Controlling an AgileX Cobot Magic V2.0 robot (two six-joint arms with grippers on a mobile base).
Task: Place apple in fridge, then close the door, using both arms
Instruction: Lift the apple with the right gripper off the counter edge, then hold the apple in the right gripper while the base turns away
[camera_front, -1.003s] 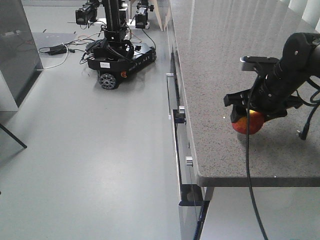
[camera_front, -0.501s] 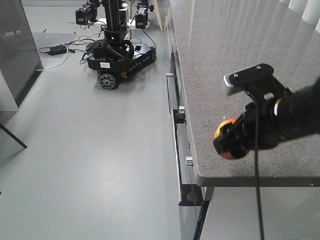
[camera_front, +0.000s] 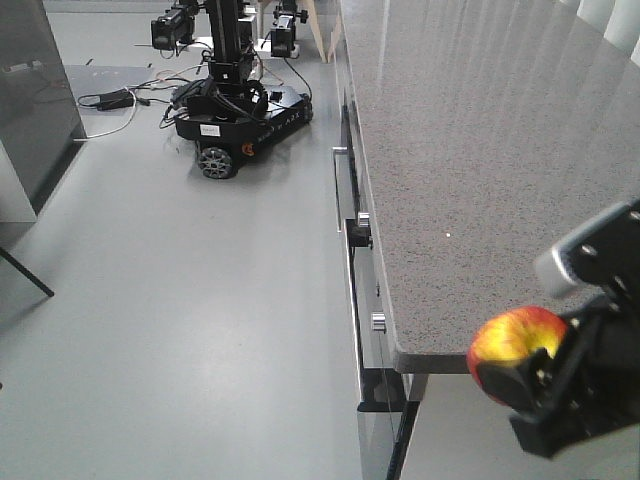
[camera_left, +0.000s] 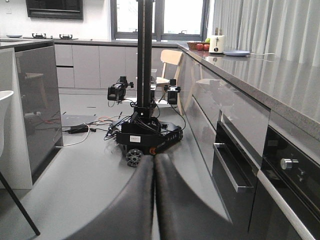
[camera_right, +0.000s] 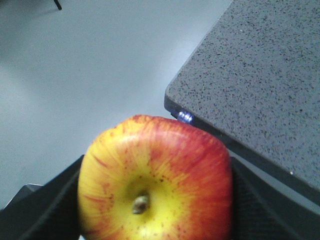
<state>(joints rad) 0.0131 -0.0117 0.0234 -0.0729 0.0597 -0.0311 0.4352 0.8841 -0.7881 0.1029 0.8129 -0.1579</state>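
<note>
Your right tool (camera_front: 532, 378) is clamping the apple (camera_front: 505, 338) between its fingers just off the near corner of the worktop (camera_front: 480, 150), while your left tool (camera_left: 153, 200) is sitting fully closed, holding nothing.

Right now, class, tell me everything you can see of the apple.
The apple is round and shiny, red streaked over yellow, yellowest around its sunken dimple, which holds a short brown stem. Its stem end faces the right wrist camera. It is clamped in the black right gripper and hangs in the air beyond the counter corner, above the grey floor.
</note>
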